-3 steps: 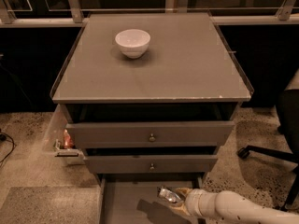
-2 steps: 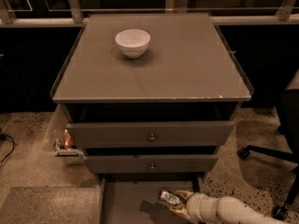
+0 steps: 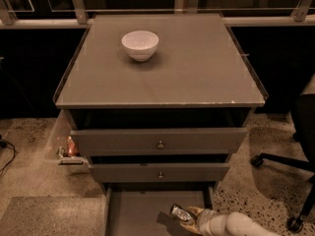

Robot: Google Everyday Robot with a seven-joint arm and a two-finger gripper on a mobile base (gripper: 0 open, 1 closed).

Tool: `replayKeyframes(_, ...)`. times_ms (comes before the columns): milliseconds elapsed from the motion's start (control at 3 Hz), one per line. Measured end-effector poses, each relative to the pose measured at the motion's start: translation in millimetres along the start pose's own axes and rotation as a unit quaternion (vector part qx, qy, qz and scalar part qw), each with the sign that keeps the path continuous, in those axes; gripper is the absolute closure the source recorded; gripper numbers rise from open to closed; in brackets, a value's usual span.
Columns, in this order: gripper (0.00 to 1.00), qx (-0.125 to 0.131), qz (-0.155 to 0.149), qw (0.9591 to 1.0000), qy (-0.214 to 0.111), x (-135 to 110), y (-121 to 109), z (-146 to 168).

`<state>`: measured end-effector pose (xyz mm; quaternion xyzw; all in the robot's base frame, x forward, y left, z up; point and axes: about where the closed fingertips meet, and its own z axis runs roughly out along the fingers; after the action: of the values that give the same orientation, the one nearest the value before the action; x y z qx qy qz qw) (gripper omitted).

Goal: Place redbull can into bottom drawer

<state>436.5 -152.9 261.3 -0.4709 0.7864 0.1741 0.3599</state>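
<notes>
Lowered slightly since a second ago: white arm (image 3: 238,226) from 5 o'clock, gripper (image 3: 191,215) clenched on small dented silver-blue redbull can (image 3: 180,213). Can hangs just over wide flat grey bottom drawer (image 3: 138,211) at 6 o'clock, shadow beneath. Likely next: release.
</notes>
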Motion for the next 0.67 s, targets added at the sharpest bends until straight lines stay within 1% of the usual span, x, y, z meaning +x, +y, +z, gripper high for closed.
replayKeyframes(333, 1.0, -0.014, 0.006, 0.9996, 0.022, 26.8, 4.8, 29.3)
replayKeyframes(667, 1.0, -0.031, 0.006, 0.9983, 0.049, 46.9, 10.9, 60.4)
